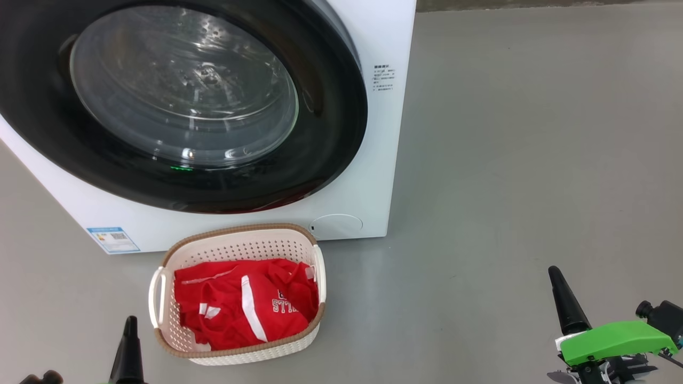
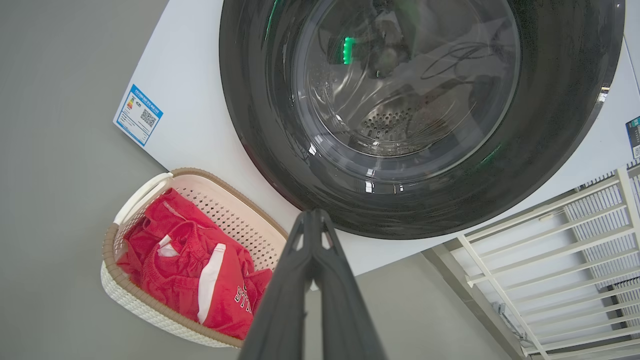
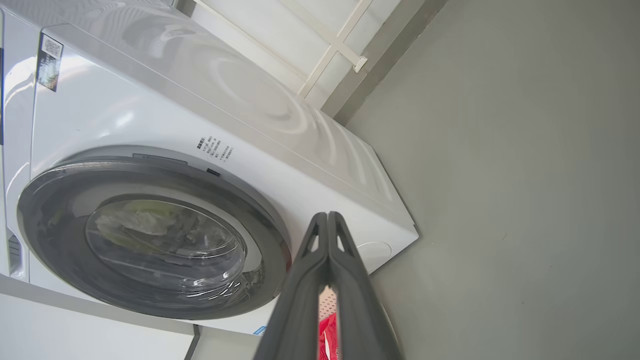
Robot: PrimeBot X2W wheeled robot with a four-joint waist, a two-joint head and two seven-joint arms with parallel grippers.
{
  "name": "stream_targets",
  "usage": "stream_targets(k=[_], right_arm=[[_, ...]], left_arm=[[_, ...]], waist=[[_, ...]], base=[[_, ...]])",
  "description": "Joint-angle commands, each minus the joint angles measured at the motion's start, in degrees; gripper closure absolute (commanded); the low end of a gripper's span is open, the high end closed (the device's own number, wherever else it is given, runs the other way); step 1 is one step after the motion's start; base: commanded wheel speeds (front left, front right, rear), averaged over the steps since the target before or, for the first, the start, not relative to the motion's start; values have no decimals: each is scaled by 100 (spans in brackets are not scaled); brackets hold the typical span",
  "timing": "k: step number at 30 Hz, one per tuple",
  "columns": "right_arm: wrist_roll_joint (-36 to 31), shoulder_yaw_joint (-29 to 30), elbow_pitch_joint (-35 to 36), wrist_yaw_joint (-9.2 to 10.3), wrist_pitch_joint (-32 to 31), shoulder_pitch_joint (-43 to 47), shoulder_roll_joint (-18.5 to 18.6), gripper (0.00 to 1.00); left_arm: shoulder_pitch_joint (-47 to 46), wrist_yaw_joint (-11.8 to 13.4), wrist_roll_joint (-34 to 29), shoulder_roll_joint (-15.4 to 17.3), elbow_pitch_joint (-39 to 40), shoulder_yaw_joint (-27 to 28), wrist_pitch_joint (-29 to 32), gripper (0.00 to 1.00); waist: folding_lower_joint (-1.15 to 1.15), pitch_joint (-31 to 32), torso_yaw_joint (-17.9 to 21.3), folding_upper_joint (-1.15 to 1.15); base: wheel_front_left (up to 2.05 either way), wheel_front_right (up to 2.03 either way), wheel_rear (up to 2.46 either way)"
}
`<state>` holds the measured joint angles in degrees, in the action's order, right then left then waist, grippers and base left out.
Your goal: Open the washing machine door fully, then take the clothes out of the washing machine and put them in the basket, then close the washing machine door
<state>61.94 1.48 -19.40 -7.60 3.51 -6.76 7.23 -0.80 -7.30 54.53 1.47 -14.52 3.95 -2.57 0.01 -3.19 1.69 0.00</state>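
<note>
The door (image 1: 181,101) sits closed against the front of the washer (image 1: 373,176), its glossy black rim ringing the clear window. The perforated drum shows through the glass. The clothes (image 1: 245,309), red with white stripes and lettering, lie heaped in the basket (image 1: 235,248). The basket stands on the grey floor (image 1: 533,160) just in front of the washer, below the door's lower edge, between the blue sticker (image 1: 113,239) and the round cap (image 1: 336,225).

The left gripper (image 2: 312,215) hangs just beside the basket's left side, its jaws pressed together on nothing, and points toward the door's lower rim. The right gripper (image 3: 327,216) is well apart from the basket, off to the right over bare floor. Its jaws are likewise pressed together and empty, and a green cover (image 1: 613,341) sits behind its fingers. A white railing (image 2: 550,240) stands beside the washer.
</note>
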Motion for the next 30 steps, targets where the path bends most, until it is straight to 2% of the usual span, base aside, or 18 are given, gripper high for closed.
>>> stream_targets(k=[1, 30], right_arm=[[129, -15, 174, 6, -35, -7, 23, 100], [1730, 230, 373, 9, -529, 31, -198, 100]], left_arm=[[-274, -11, 152, 104, 106, 137, 28, 100], [-418, -15, 2110, 124, 73, 205, 506, 100]], waist=[[0, 5, -3, 0], [0, 166, -93, 0]], base=[[0, 0, 0], [0, 0, 0]])
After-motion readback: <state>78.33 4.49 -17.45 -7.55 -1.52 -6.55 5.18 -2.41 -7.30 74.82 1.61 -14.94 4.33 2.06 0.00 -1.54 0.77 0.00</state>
